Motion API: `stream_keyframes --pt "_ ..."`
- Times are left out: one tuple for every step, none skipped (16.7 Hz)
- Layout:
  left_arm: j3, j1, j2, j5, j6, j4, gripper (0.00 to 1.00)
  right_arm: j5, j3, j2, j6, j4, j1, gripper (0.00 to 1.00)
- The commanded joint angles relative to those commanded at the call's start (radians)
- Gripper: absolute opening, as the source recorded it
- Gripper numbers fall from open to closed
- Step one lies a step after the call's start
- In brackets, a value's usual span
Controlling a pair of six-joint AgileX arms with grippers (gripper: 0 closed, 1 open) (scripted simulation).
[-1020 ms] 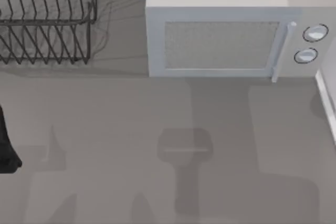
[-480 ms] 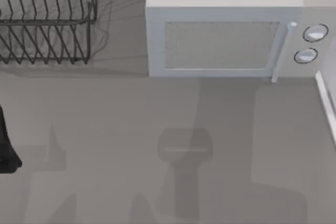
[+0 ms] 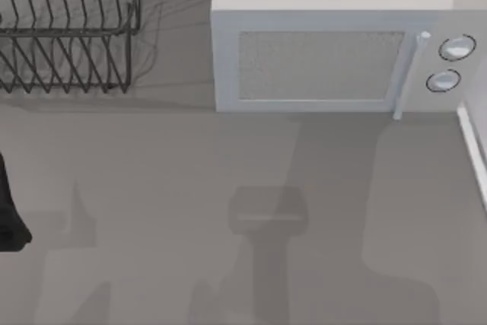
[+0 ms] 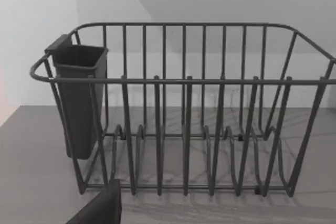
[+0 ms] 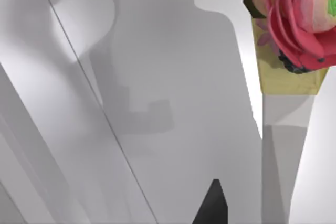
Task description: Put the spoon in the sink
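A: What is lying nearest in the top view?
B: The bare grey desk [image 3: 152,188], crossed by arm-shaped shadows. At nine o'clock a dark piece of the left arm [image 3: 9,215] is poking in at the edge.

A: And farther back?
B: A wire dish rack [image 3: 68,28] is standing at eleven o'clock, and a white microwave [image 3: 327,51] is sitting from twelve to two o'clock, its door shut and two round knobs [image 3: 455,48] facing front.

A: What is the left wrist view showing?
B: The same dish rack [image 4: 184,129], with a dark cup [image 4: 79,98] hanging inside one end. A dark tip of the left gripper [image 4: 102,211] is showing; I cannot tell how far open it is.

A: And the right one?
B: A dark tip of the right gripper [image 5: 212,205] is showing before pale walls, with a pink flower [image 5: 299,14] in a yellow pot [image 5: 286,77] beyond. Its opening I cannot tell either.

A: The spoon?
B: I cannot tell where it is.
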State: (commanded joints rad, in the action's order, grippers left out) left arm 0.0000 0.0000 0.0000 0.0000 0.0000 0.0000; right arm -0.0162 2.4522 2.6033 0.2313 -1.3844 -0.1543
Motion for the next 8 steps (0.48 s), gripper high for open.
stream_keyframes --pt "0.0 0.0 0.0 0.0 0.0 0.0 1.0 0.0 0.0 0.0 0.0 0.0 0.0 0.08" --pt "0.0 0.0 0.0 0.0 0.0 0.0 1.0 0.0 0.0 0.0 0.0 0.0 0.0 0.15" --pt "0.0 0.0 0.0 0.0 0.0 0.0 1.0 0.0 0.0 0.0 0.0 0.0 0.0 0.23" --pt "0.0 0.0 0.0 0.0 0.0 0.0 1.0 0.0 0.0 0.0 0.0 0.0 0.0 0.3" --pt "0.0 0.0 0.0 0.0 0.0 0.0 1.0 0.0 0.0 0.0 0.0 0.0 0.0 0.38" --pt "0.0 0.0 0.0 0.0 0.0 0.0 1.0 0.0 0.0 0.0 0.0 0.0 0.0 0.45" --pt "0.0 0.0 0.0 0.0 0.0 0.0 1.0 0.0 0.0 0.0 0.0 0.0 0.0 0.53" --pt "0.0 0.0 0.0 0.0 0.0 0.0 1.0 0.0 0.0 0.0 0.0 0.0 0.0 0.6"
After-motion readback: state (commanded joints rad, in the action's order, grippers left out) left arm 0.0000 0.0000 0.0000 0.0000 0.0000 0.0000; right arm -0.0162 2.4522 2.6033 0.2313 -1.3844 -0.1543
